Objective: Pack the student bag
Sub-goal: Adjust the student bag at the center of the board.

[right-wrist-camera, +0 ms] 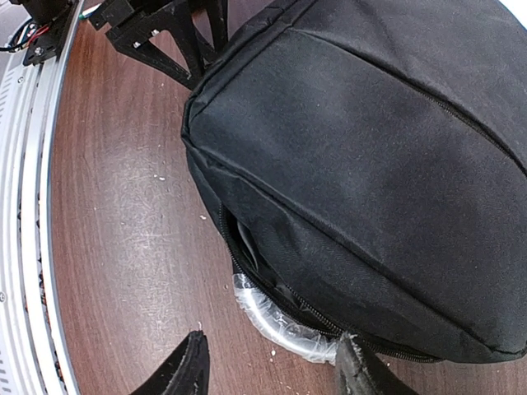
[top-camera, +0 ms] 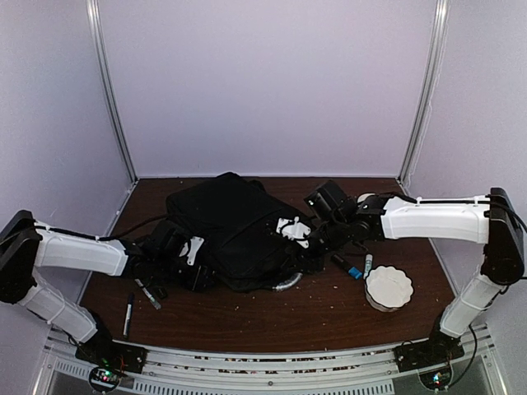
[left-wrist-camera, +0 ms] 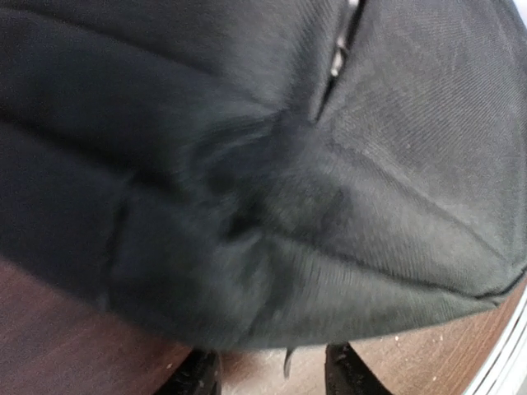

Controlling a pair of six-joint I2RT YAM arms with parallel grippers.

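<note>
From above, the backpack (top-camera: pixel 230 226) sits mid-table (top-camera: pixel 272 321), between both arms. Left wrist view: left gripper (left-wrist-camera: pixel 276 377) fingers apart at the backpack's edge, gripping nothing. Right wrist view: right gripper (right-wrist-camera: pixel 276 372) spread wide too, empty, beside the silver handle (right-wrist-camera: pixel 280 325).

Soft, even light and faint shadows here, a pale sheen on the table (right-wrist-camera: pixel 123 247) in the right wrist view, the student bag (left-wrist-camera: pixel 247 164) blurred close up in the left
</note>
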